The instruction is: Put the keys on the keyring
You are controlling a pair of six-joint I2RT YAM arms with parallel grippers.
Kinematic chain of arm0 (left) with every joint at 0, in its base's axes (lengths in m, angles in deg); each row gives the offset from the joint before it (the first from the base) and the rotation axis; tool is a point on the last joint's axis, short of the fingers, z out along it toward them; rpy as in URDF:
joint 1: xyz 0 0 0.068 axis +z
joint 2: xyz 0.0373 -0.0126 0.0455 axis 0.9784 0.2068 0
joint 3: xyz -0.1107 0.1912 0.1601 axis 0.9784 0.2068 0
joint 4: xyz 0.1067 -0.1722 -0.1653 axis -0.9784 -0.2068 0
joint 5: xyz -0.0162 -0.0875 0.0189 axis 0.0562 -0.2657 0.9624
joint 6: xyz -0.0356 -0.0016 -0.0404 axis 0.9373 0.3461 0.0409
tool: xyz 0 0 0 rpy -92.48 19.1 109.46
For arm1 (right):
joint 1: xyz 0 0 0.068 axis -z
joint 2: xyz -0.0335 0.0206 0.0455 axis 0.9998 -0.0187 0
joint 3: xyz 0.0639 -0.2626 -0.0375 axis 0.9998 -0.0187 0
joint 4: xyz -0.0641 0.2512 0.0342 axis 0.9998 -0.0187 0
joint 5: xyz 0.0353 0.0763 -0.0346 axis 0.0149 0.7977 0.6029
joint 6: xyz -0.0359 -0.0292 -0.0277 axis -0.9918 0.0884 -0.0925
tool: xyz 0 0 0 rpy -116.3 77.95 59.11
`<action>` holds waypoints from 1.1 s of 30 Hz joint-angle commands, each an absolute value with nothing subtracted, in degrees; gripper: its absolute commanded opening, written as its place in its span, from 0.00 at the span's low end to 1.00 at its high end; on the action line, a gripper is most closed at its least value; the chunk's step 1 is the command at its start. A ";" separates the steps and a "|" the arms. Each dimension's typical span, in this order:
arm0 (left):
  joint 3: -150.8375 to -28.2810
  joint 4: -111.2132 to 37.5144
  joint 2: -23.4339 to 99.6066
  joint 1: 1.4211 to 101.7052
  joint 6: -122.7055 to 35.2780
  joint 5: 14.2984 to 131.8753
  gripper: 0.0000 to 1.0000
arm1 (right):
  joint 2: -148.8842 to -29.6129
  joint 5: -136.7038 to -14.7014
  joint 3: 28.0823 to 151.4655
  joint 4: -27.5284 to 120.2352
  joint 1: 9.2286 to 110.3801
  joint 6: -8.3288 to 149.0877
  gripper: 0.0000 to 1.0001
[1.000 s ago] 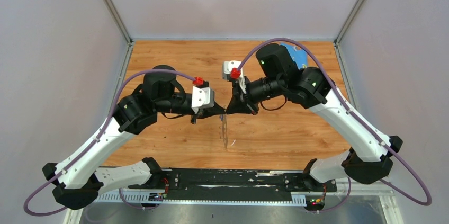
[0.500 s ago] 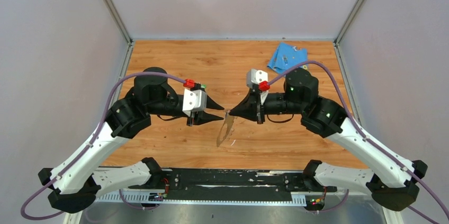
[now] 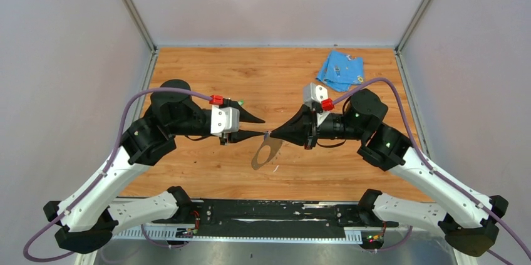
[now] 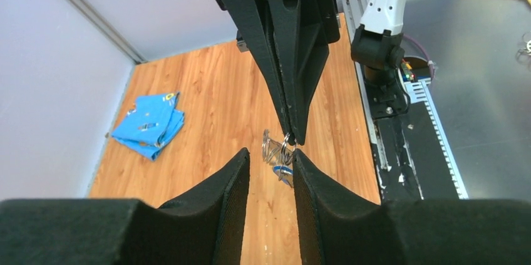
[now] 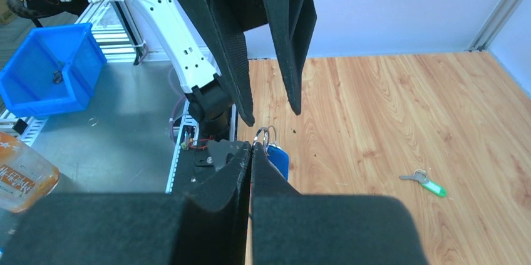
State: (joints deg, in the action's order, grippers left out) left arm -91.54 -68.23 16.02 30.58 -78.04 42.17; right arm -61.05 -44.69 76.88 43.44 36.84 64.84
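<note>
**A:** Keyring (image 3: 263,156), where is it?

**B:** Over the middle of the desk (image 3: 206,67). It hangs as a grey oval from the tip of the right tool. But take it from the left.

**A:** Go on, then.

**B:** The left tool (image 3: 263,126) points right, and its two fingers stand apart with a narrow gap. It holds nothing. In its own wrist view, small wire rings (image 4: 274,149) and a bit of blue sit just past the fingertips, in line with the gap. I cannot tell whether either finger touches them.

**A:** And the green key?

**B:** The green key (image 3: 240,101) lies flat on the wood, just behind the left tool on its far side. It is apart from the keyring and nothing grips it. The right wrist view shows it alone on the boards, with its own little ring at the metal end.

**A:** The right side?

**B:** The right tool (image 3: 272,133) points left, almost tip to tip with the left one. Its fingers are pressed together on the keyring's top. The blue key (image 5: 278,160) dangles just beside that pinch, below the ring. I cannot tell exactly how it is threaded.

**A:** Anything further right?

**B:** A light-blue cloth (image 3: 340,69) lies crumpled near the far right corner, well apart from both tools.
</note>
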 commanded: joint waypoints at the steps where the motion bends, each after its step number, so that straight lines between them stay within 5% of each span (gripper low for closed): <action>1: -90.87 -69.20 15.41 30.16 -81.70 40.36 0.32 | -60.06 -42.99 76.56 49.64 36.94 66.66 0.00; 11: -89.20 -71.00 13.46 30.16 -88.04 39.85 0.30 | -60.86 -40.22 76.36 50.83 37.69 68.68 0.00; 24: -86.21 -67.06 12.45 30.21 -84.60 39.43 0.00 | -61.14 -43.35 75.64 52.85 37.84 70.04 0.00; 33: -84.92 -66.91 12.49 29.79 -86.78 38.85 0.00 | -60.30 -46.94 72.73 58.81 37.87 73.98 0.00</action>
